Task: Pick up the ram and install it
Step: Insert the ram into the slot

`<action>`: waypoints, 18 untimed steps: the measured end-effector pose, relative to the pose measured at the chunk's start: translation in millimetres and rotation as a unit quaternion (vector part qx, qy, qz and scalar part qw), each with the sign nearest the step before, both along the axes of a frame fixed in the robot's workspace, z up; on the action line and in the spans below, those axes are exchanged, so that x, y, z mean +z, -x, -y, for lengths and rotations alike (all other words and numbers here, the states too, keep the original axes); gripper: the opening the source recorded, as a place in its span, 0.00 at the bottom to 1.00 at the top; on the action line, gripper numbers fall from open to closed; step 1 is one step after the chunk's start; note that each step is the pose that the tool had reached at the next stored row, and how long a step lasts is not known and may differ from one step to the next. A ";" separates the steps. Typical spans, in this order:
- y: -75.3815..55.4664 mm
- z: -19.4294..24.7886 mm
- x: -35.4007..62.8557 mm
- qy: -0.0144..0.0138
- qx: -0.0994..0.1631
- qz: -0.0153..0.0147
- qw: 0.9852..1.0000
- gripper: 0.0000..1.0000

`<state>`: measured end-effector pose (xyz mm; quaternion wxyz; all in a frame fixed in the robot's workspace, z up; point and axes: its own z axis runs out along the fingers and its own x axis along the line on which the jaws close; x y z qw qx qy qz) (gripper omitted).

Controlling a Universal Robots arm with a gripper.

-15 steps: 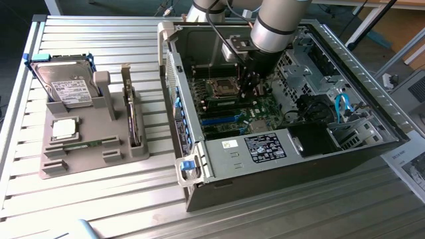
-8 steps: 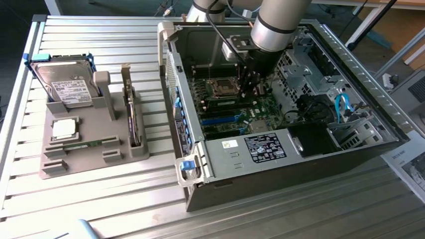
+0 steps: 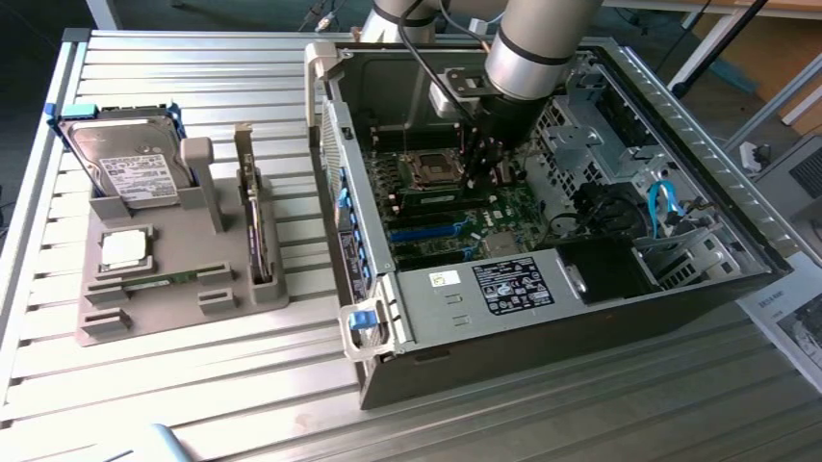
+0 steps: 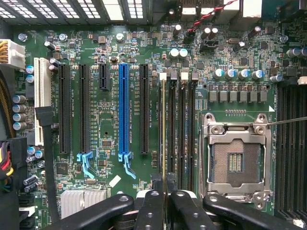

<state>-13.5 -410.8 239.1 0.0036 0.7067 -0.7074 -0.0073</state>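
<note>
Right now the gripper (image 4: 163,188) is deep inside the open computer case (image 3: 668,106). Its jaws are drawn narrow on the ram (image 4: 163,129), which shows edge-on as a thin strip running out from between the fingertips along a memory slot on the motherboard (image 4: 110,139). Whether it is seated I cannot tell. The processor socket (image 4: 236,160) lies just to one side of the gripper, and a blue slot (image 4: 123,110) lies to the other. Well away from the gripper, outside the case, a hard drive (image 3: 129,164) stands in a grey holder (image 3: 154,318) on the bench (image 3: 192,404).
</note>
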 end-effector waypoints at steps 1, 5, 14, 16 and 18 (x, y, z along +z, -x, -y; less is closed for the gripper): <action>0.0 0.0 0.0 0.000 0.000 0.000 1.000 0.12; 0.0 0.0 0.9 0.001 0.000 0.000 1.000 0.12; 0.6 0.0 1.0 -0.005 -0.001 0.004 1.000 0.12; 0.8 0.0 0.9 -0.006 0.000 0.005 1.000 0.12; 0.9 0.0 0.9 -0.006 -0.001 0.005 1.000 0.12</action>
